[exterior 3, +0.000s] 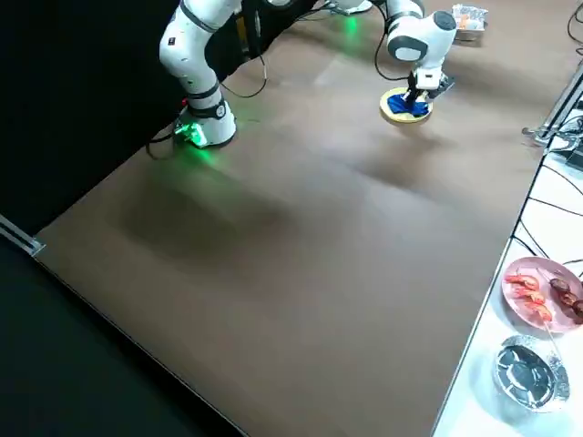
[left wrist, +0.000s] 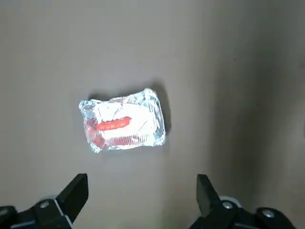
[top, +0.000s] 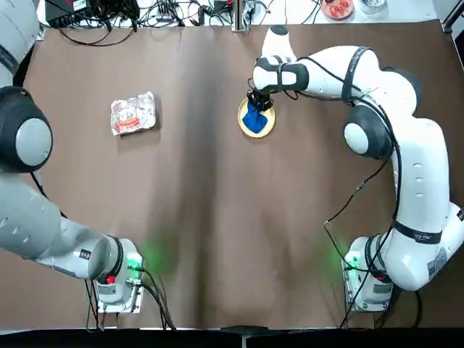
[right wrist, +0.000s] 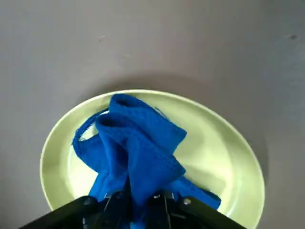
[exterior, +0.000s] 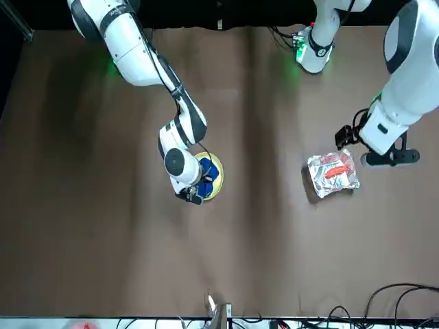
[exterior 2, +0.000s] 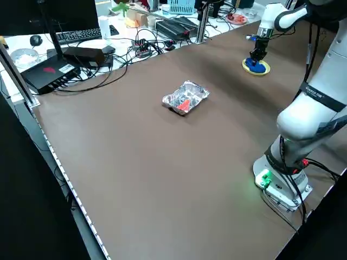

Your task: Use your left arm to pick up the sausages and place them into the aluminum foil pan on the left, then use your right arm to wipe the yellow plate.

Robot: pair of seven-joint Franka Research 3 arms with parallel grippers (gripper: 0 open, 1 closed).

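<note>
Red oblong sausage (left wrist: 113, 124) in the silvery squarish foil pan, blue cloth gripped on the yellow plate

The sausage lies inside the small aluminum foil pan (left wrist: 153, 100) with the wrinkly shiny rim. One distinct piece shows in the left wrist view; red patches beside it may be reflections or more food – cannot tell. The pan sits on the brown tabletop (top: 181, 217), on the robot's left, far side of the table.

The black two-finger left gripper (left wrist: 143, 183) is released, fingers wide apart with nothing between them. It is raised above the table near the pan, on the robot's side of it, not touching it.

The black two-finger right gripper (right wrist: 138, 195) is clenched on the crumpled blue cloth (right wrist: 136, 138), fingers pinching the fabric. It is over the round pale-yellow plate (right wrist: 219, 148), with the cloth bunched on the plate's surface and part of the plate left uncovered. The plate is flat on the tabletop, well apart from the pan, at the far side.

Beyond the table's far edge, on a white surface: a round pink plate (exterior 3: 548, 267) with red and dark brown food pieces, a round silvery foil bowl (exterior 3: 531, 373) just beside it. Black cables (exterior 2: 142, 44) lie tangled farther along.
</note>
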